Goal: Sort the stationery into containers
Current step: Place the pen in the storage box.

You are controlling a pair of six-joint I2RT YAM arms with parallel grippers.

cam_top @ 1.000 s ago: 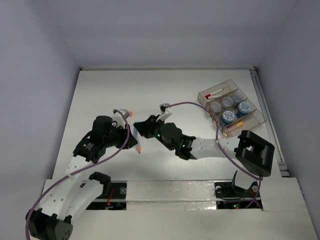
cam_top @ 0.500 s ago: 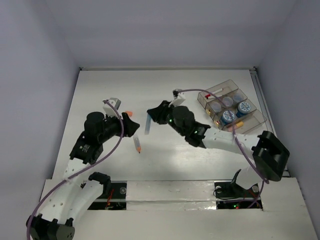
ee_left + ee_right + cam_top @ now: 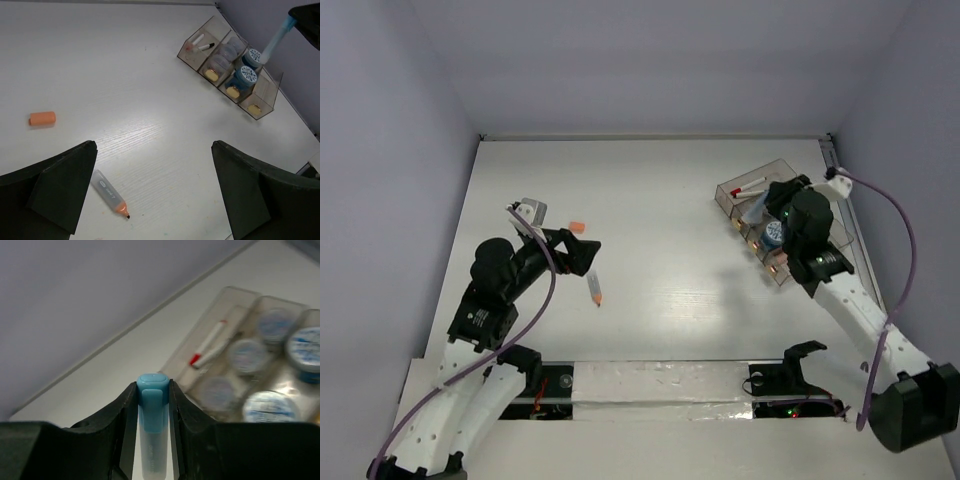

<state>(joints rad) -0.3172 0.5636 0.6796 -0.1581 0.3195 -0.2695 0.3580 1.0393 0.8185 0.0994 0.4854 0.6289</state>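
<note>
My right gripper (image 3: 153,387) is shut on a light-blue marker (image 3: 152,415), cap end up, and holds it above the containers, a clear divided tray (image 3: 732,190) at the far right. In the left wrist view the same marker (image 3: 276,42) hangs over the tray (image 3: 200,36). The tray holds blue-lidded jars (image 3: 246,75), paler jars (image 3: 220,62), a red marker (image 3: 210,342) and a thin black pen (image 3: 206,46). My left gripper (image 3: 575,255) stands open over the table's left half with nothing between its fingers (image 3: 60,195). An orange marker (image 3: 110,192) lies just below it. A tiny orange stub (image 3: 42,118) lies farther off.
White walls close the table on the left, back and right. A rail (image 3: 850,230) runs along the right edge just beyond the tray. The arm bases sit on the near ledge (image 3: 660,385).
My left gripper has opened wide and risen. My right arm has swung from the table's middle to above the tray, carrying the light-blue marker. The orange marker stayed put.
</note>
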